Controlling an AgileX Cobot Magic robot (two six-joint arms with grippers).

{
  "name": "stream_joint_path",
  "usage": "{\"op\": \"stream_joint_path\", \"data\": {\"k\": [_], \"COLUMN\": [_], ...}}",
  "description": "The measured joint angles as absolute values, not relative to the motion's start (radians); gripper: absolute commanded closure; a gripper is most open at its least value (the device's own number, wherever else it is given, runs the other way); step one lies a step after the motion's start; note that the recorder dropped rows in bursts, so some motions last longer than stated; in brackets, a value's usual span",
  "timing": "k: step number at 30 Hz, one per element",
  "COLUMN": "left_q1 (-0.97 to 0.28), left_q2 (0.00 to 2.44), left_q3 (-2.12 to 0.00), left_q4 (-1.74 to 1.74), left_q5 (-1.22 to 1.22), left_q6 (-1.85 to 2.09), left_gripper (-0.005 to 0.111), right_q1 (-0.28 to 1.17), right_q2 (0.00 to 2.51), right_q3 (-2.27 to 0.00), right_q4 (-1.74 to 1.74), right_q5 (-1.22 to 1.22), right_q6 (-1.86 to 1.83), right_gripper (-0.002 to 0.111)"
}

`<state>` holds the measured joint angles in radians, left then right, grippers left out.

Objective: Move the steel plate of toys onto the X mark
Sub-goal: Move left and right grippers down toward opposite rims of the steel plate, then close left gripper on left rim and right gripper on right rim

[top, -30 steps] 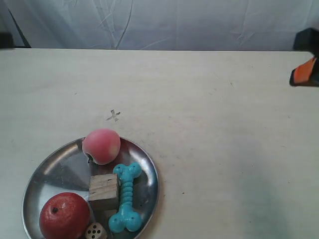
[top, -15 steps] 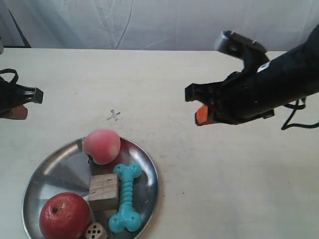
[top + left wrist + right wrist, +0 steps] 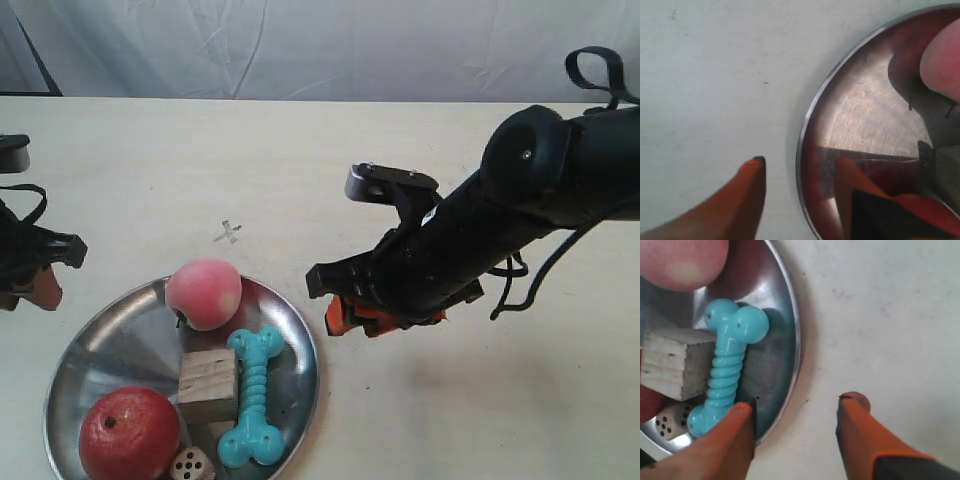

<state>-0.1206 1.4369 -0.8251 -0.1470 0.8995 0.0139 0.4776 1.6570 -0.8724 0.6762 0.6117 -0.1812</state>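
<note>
Exterior high above table (image 3: 150, 160), wrist views close over opposite rims of steel plate (image 3: 120, 335)

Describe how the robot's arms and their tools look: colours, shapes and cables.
The right arm is black, thick and rounded, with thin black cables looping beside it and a small grey part. The left arm is black too. The left tool and the right tool each have two orange tapering fingers, black at the base.

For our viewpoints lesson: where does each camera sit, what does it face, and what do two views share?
Exterior: high, looking down on round shiny steel plate and grey pencilled X mark; both arms show.
Left wrist: on arm, facing down; left gripper straddles plate rim.
Right wrist: same; right gripper near turquoise rubber bone.
All share the plate.
</note>
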Motion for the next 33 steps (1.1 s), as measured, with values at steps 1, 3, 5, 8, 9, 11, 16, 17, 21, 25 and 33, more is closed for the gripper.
{"op": "stream_joint_path", "data": {"k": [1,3,5,8,9,11,16,17,21,25,33], "left_q1": [-0.121,-0.121,-0.121,-0.121,-0.121,-0.121,-0.121,-0.121,-0.121,-0.121,-0.121], "left_q2": [1.445,1.468,1.489,1.521,1.531,1.549,1.568,1.569,1.569,1.569,1.569], "left_q3": [-0.825,-0.825,-0.825,-0.817,-0.810,-0.790,-0.724,-0.716,-0.703,-0.703,-0.692], "left_q4": [-0.145,-0.145,-0.145,-0.161,-0.178,-0.205,-0.266,-0.275,-0.297,-0.311,-0.317], "left_q5": [0.901,0.904,0.906,0.906,0.904,0.899,0.873,0.868,0.839,0.815,0.770], "left_q6": [0.014,0.014,0.014,0.022,0.029,0.045,0.074,0.079,0.083,0.083,0.083], "left_gripper": [0.047,0.046,0.046,0.047,0.047,0.047,0.047,0.047,0.047,0.047,0.047], "right_q1": [0.478,0.478,0.480,0.481,0.481,0.481,0.481,0.481,0.497,0.545,0.609], "right_q2": [1.667,1.681,1.698,1.722,1.730,1.745,1.767,1.770,1.789,1.820,1.845], "right_q3": [-0.872,-0.872,-0.872,-0.872,-0.872,-0.872,-0.872,-0.872,-0.874,-0.874,-0.874], "right_q4": [0.687,0.704,0.719,0.734,0.736,0.742,0.769,0.778,0.793,0.812,0.870], "right_q5": [0.623,0.639,0.646,0.660,0.665,0.681,0.705,0.709,0.706,0.661,0.583], "right_q6": [-0.181,-0.179,-0.179,-0.178,-0.178,-0.178,-0.178,-0.178,-0.178,-0.178,-0.178], "right_gripper": [0.057,0.057,0.057,0.057,0.057,0.057,0.057,0.057,0.057,0.057,0.057]}}
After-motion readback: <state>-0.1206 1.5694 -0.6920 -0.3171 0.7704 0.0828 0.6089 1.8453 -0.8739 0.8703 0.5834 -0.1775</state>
